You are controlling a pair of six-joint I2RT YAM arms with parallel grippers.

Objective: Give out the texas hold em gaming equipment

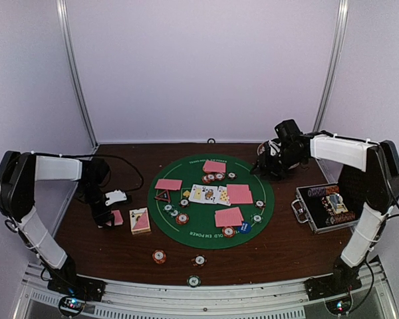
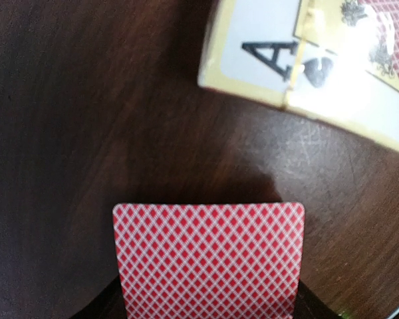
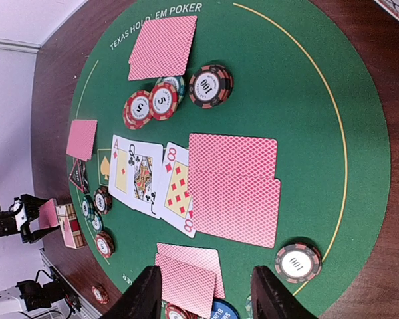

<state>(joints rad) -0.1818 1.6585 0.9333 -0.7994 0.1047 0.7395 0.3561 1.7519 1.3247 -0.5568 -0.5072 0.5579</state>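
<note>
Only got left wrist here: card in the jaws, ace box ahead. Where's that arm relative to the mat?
Observer: Left gripper, shut on its card, is off the green mat, over the table to the mat's left, beside the card box.
Operator: Board dealt?
Observer: Three face-up cards lie mid-mat, with two face-down cards right against them.
Operator: Right arm?
Observer: Right gripper is open and empty, raised near the mat's far right edge.

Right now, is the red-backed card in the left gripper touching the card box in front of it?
Apart. The left wrist view shows a strip of bare brown table between the card and the card box.
</note>
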